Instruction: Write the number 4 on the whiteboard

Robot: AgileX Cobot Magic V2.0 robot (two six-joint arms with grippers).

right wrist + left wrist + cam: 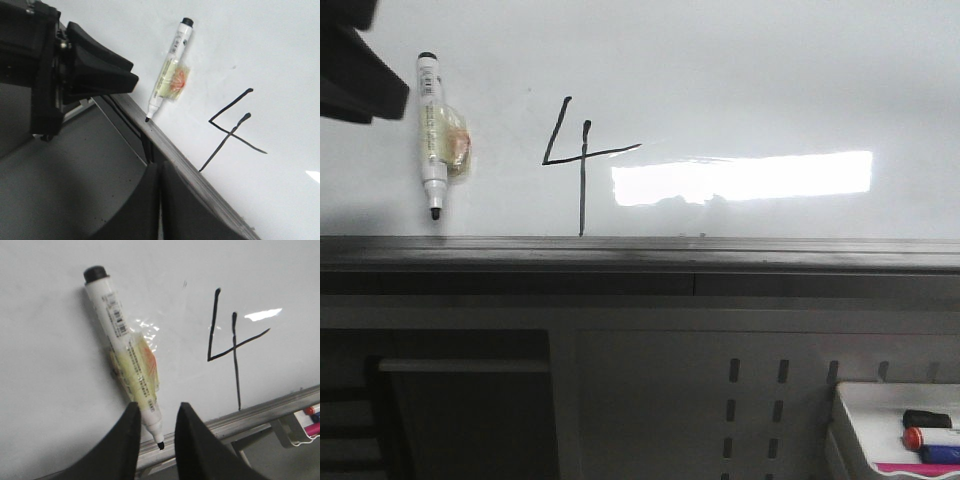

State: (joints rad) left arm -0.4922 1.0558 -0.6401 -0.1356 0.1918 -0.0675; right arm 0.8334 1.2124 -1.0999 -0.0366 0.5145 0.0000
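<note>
Left gripper: one, fingers parted, empty.
Marker: one, stuck on whiteboard, tip clear of those fingers.
Number 4: one, beside marker.
Right gripper: one, fingers pressed together, empty.
Tray markers: four.

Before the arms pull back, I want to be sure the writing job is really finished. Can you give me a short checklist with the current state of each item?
1. The number 4 drawn on the whiteboard, three strokes present: ok.
2. Strokes unsmeared: ok.
3. Marker released, lying on the board apart from the digit: ok.
4. Marker capped: not ok, tip is bare.
5. Left gripper open, fingers clear of the marker tip, not clamped: ok.
6. Right gripper shut and empty: ok.
</note>
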